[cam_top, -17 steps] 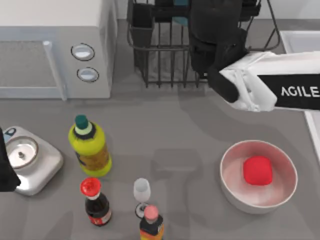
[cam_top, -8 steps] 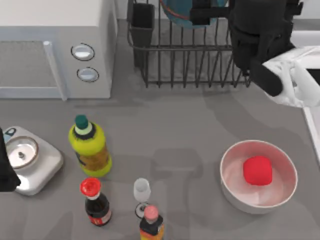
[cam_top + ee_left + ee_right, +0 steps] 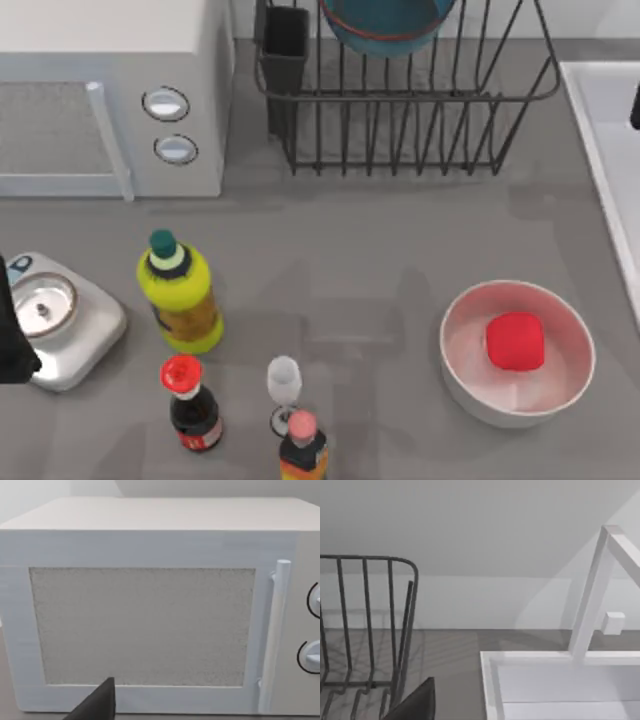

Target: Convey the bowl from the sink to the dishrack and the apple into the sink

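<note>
The teal-blue bowl is sitting in the black dishrack at the worktop's far edge. The apple is lying in the white bowl near the front right corner, beside the sink. Whether either hand is open or closed, I cannot tell.

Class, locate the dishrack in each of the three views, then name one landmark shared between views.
Top view: dishrack at top centre, between microwave and sink, bowl inside.
Left wrist view: not in it; the microwave faces the camera.
Right wrist view: its end bars, beside the sink.
Shared landmark: the sink rim.
</note>
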`<state>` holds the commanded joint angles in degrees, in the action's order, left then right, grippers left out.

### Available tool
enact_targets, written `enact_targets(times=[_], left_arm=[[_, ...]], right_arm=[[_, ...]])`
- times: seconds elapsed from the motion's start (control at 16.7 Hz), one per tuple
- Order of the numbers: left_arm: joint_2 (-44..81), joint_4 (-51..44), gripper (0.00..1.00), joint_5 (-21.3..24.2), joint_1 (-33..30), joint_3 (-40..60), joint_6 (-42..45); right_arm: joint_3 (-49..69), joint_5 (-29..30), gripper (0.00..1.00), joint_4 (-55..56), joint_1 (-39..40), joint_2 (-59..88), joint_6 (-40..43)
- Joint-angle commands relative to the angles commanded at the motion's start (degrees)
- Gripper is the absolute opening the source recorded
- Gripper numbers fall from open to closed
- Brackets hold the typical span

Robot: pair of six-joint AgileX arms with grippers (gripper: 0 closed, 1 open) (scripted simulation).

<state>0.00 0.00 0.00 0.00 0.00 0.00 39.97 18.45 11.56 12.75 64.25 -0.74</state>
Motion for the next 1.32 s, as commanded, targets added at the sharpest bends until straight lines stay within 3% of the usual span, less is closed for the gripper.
enact_targets(times=[0.36, 0.6, 0.84, 1.32], left_arm=[[0.00, 0.00, 1.00, 0.00, 0.00, 0.00, 0.00], [0.00, 0.00, 1.00, 0.00, 0.00, 0.00, 0.00], [0.00, 0.00, 1.00, 0.00, 0.00, 0.00, 0.00], [0.00, 0.00, 1.00, 0.00, 0.00, 0.00, 0.00]], right_arm=[[-23.18, -11.13, 1.00, -10.41, -9.15, -38.66, 0.23], [-34.39, -16.02, 1.00, -12.27, -12.06, -55.81, 0.47], [-39.66, -18.32, 1.00, -11.66, -12.75, -63.72, 0.72], [-39.97, -18.45, 1.00, -11.56, -12.75, -64.25, 0.74]])
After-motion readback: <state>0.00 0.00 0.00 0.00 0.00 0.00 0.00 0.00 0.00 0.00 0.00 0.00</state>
